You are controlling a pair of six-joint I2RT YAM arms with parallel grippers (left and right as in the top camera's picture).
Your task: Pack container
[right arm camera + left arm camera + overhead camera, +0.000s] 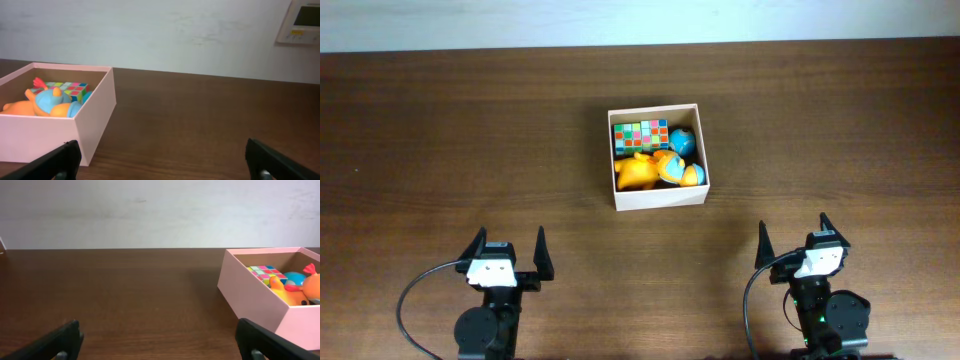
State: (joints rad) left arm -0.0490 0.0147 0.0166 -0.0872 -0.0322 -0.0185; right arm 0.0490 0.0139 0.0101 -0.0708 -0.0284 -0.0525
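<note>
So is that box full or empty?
Nearly full: the box holds a colourful cube, an orange toy and blue toys covering its floor.

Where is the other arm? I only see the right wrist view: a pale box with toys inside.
Observer: Overhead, the left gripper sits open and empty near the front edge of the table, left of the container.
Operator: Which toy hides behind the box's near wall?
Observer: An orange toy lies in the near left corner, in front of the checkered cube.
</note>
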